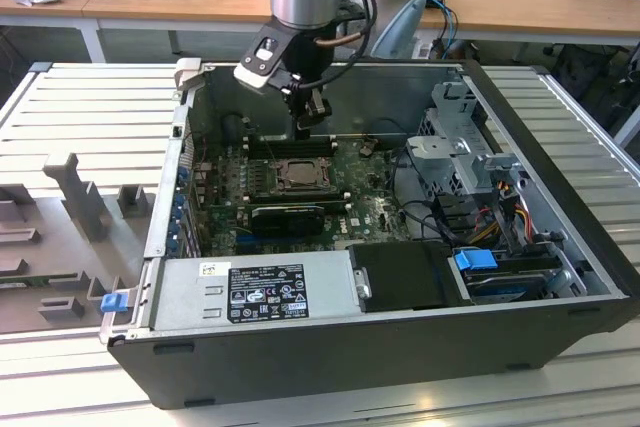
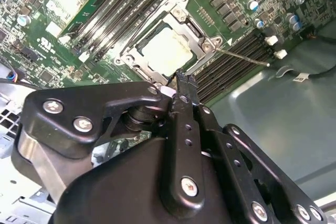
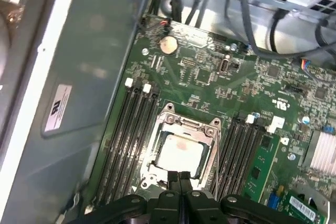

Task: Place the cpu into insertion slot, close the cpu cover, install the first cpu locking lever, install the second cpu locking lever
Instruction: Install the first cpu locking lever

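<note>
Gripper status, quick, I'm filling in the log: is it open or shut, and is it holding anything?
Gripper: shut, with nothing visibly held.

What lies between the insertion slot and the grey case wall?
A bank of long black memory slots fills that stretch, running alongside the insertion slot up to the grey case wall, as the first wrist view shows.
</note>
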